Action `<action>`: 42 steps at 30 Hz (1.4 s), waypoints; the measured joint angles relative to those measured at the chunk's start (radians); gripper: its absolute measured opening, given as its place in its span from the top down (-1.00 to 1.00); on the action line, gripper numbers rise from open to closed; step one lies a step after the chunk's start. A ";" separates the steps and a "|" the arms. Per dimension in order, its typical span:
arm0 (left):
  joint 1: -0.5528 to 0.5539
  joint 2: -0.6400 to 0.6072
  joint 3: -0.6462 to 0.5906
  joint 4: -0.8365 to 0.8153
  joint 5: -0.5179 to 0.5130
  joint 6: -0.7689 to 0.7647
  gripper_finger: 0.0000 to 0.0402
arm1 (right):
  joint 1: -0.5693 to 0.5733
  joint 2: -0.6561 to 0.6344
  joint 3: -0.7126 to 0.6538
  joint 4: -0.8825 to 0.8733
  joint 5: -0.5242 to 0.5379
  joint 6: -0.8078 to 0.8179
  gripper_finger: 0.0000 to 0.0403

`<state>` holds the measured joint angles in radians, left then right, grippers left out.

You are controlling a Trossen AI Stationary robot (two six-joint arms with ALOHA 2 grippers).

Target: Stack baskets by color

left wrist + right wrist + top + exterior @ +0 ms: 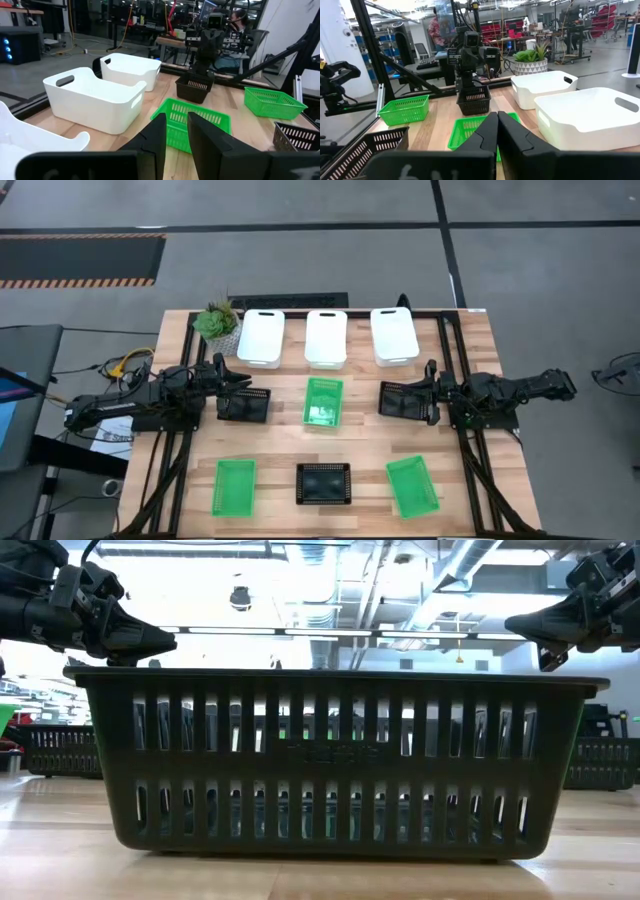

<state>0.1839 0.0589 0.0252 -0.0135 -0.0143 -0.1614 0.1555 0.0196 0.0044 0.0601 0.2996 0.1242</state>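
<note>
Three white baskets (261,337), (326,337), (394,335) stand in a row at the far side. One green basket (322,402) sits mid-table, and two others (234,486), (412,486) lie near the front. A black basket (323,484) stands front centre and fills the low view (340,765). My left gripper (243,380) (176,132) points level above a second black basket (243,406), fingers nearly together and holding nothing. My right gripper (420,388) (496,125) points level above the third black basket (403,401), shut on nothing. All the baskets rest on their bottoms.
A small potted plant (216,322) stands at the far left corner beside the white baskets. Black frame rails (455,370) run along both sides of the wooden table (360,450). Bare wood lies between the basket rows.
</note>
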 joint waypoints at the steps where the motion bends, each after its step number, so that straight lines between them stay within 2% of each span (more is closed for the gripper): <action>1: 0.000 0.000 0.000 0.000 0.000 0.000 0.67 | 0.000 0.000 0.000 0.000 0.000 0.000 0.83; 11: 0.000 0.000 0.000 0.001 0.000 -0.016 0.67 | -0.001 0.000 0.000 0.005 0.003 0.001 0.83; 18: 0.000 0.000 0.000 0.002 0.000 -0.017 0.67 | 0.001 0.000 0.000 0.039 0.014 0.343 0.83; 23: 0.000 0.000 0.000 0.013 -0.016 -0.020 0.67 | 0.001 0.000 0.000 0.041 0.014 0.390 0.83; 27: 0.000 0.000 0.000 0.006 -0.032 -0.100 0.67 | 0.001 0.000 0.000 0.041 0.015 0.448 0.83; 34: 0.000 0.000 0.000 0.010 -0.038 -0.199 0.67 | -0.001 0.000 0.000 0.043 0.019 0.452 0.83; 38: 0.000 0.000 -0.001 0.103 -0.063 -0.236 0.63 | -0.003 0.000 0.007 0.040 0.043 0.460 0.80; 42: 0.000 0.000 -0.001 0.273 -0.015 -0.267 0.43 | 0.001 0.000 0.041 0.107 0.044 0.434 0.63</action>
<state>0.1841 0.0589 0.0242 0.2593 -0.0295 -0.4282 0.1561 0.0199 0.0456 0.1672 0.3435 0.5582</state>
